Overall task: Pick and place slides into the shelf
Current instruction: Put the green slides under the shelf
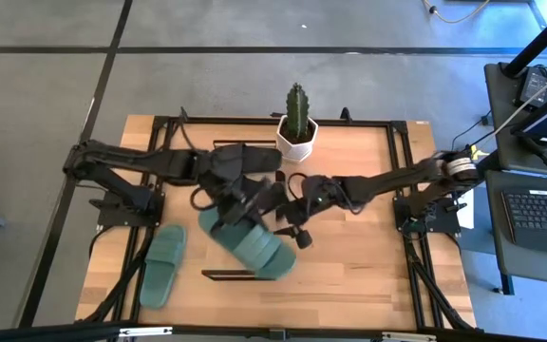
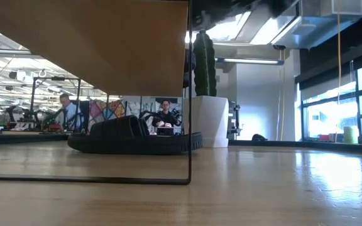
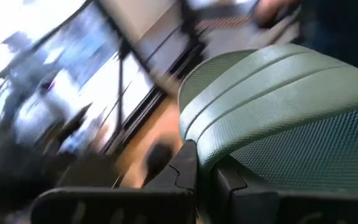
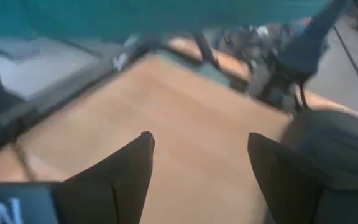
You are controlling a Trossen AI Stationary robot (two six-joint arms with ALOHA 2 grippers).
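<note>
1. The left gripper sits just left of centre in the high view, its fingers closed on the edge of a muted green slide sandal, which lies tilted below centre.
2. The right gripper is just right of that sandal, its fingers spread apart and holding nothing, above bare wood.
3. A second muted green slide sandal lies flat on the light wooden worktop at lower left.
4. A black slide sandal rests above centre, beside a green cactus in a white pot.
5. The low shelf with a wooden plank top and a thin black frame fills the upper left of the low view.
</note>
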